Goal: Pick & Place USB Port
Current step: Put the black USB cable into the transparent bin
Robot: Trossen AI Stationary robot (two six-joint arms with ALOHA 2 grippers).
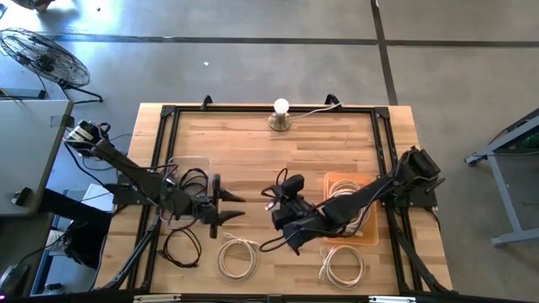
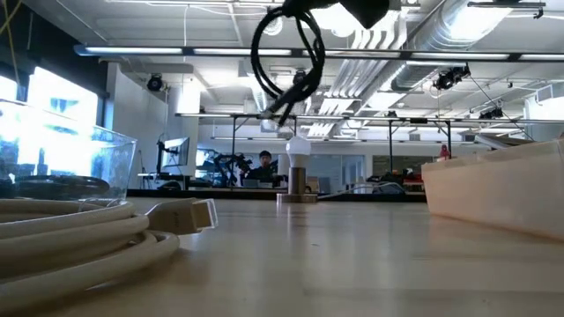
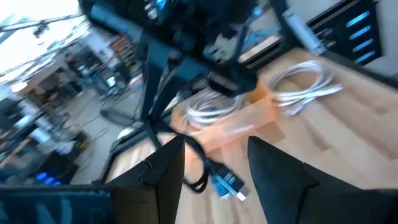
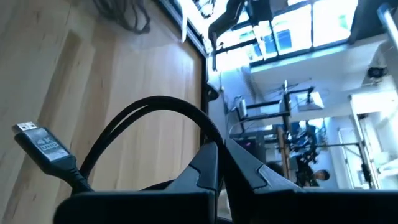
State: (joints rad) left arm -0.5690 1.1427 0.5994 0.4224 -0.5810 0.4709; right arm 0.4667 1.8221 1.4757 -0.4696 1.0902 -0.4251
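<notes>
Two arms are in the high view, one per side of the wooden table [image 1: 253, 143]. I count three white cable coils: one near the front edge at centre-left [image 1: 237, 257], one at front right [image 1: 343, 265], and one lying in the orange tray [image 1: 364, 236] on the right. I count three black cables: one bundle in the clear container by the left arm, one loose coil on the table at front left, and one black cable [image 1: 274, 244] lifted off the table by the right arm. One lamp with a white bulb [image 1: 280, 114] stands at the rear edge, centre. One clear container [image 2: 88, 158] sits at the left side.

Right gripper [image 4: 221, 165]: fingers pressed together on the black cable, which arches out of them in a loop; its plug end [image 4: 40, 144], with a black body and metal tip, hangs free over the table. In the low view the same cable loop [image 2: 286, 53] hangs high above the surface in front of the lamp. In the high view this gripper sits over mid-table, just left of the orange tray.

Left gripper [image 1: 226, 209]: fingers [image 3: 165, 168] spread apart, nothing between them, hovering over the table's left-centre and pointed toward the right gripper. Its wrist view shows the black plug beyond its fingertips.
</notes>
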